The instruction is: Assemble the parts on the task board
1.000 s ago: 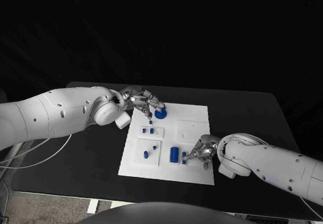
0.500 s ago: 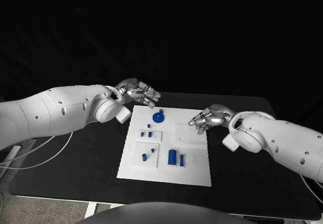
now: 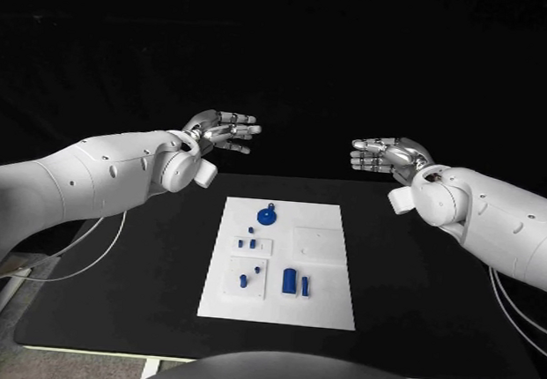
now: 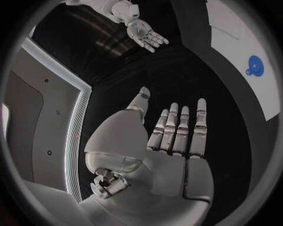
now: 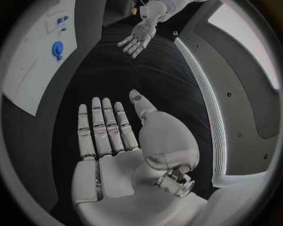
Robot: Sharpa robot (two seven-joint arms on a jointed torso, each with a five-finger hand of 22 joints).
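The white task board (image 3: 323, 286) lies in the middle of the black table. On it sit a round blue part (image 3: 266, 215) near the far edge, small blue pieces (image 3: 249, 238) at the left, and upright blue parts (image 3: 291, 280) toward the near edge. My left hand (image 3: 222, 131) is raised beyond the table's far left, fingers straight and spread, holding nothing. My right hand (image 3: 385, 154) is raised at the far right, also flat and empty. The left wrist view shows my left hand (image 4: 177, 132), the board (image 4: 242, 42) and the round part (image 4: 254, 65); the right wrist view shows my right hand (image 5: 106, 129).
The black table (image 3: 432, 282) has bare surface on both sides of the board. Both white arms slope down to the picture's side edges. Dark backdrop lies behind the table.
Both hands have lifted off the board and moved back and outward, opening flat. The right hand left the upright parts near the front; the left hand left the round blue part.
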